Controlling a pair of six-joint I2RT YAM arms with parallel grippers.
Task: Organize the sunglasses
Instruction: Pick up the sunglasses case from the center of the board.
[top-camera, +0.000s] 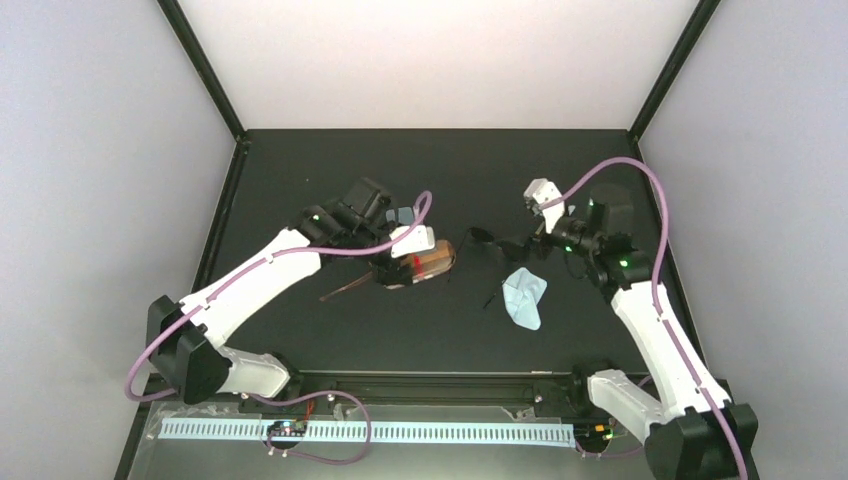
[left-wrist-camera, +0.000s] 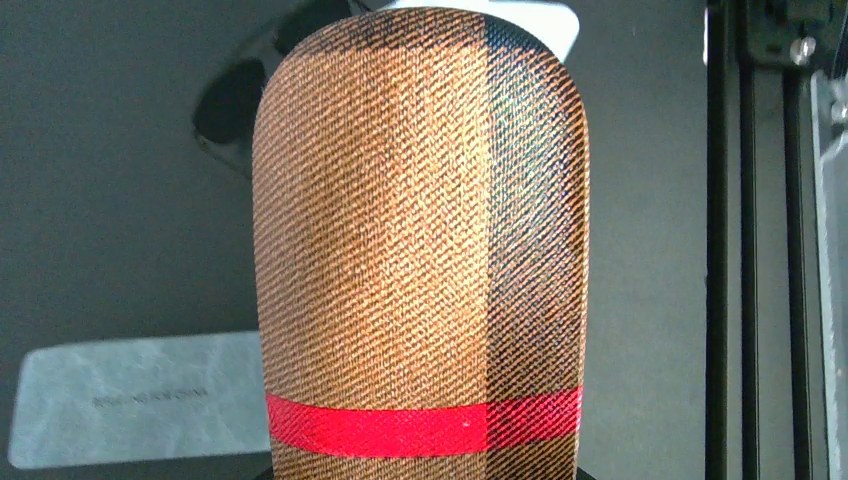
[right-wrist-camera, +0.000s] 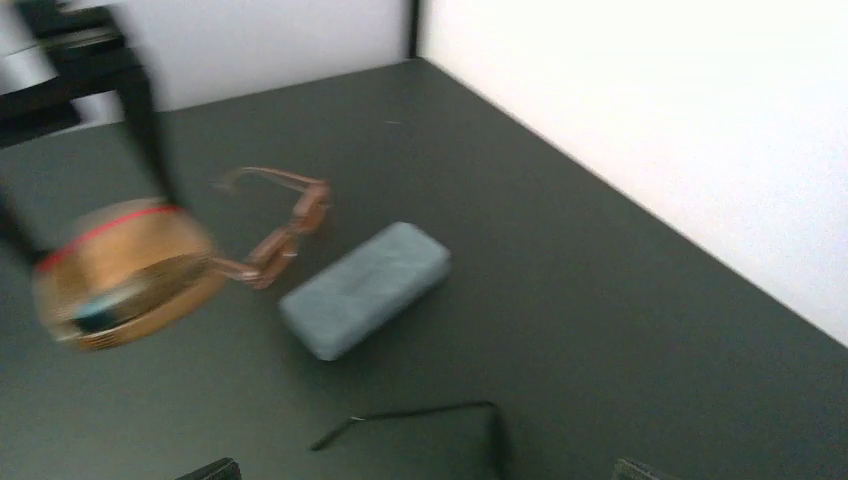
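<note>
My left gripper (top-camera: 418, 246) is shut on a tan plaid case (top-camera: 432, 262) with a red stripe. That case (left-wrist-camera: 420, 240) fills the left wrist view and hides the fingers. The reddish-brown sunglasses (top-camera: 352, 288) lie just left of it, arms unfolded, and show beside the case in the right wrist view (right-wrist-camera: 285, 230). The black sunglasses (top-camera: 483, 240) lie at mid-table. My right gripper (top-camera: 522, 243) stands open just right of them, with one thin black arm (right-wrist-camera: 420, 415) of the pair lying on the table just beyond its fingertips.
A blue-grey case (right-wrist-camera: 365, 288) lies on the mat behind the tan case, at lower left in the left wrist view (left-wrist-camera: 130, 400). A crumpled light blue cloth (top-camera: 524, 296) lies in front of the right gripper. Black frame posts and white walls border the dark table (top-camera: 330, 170).
</note>
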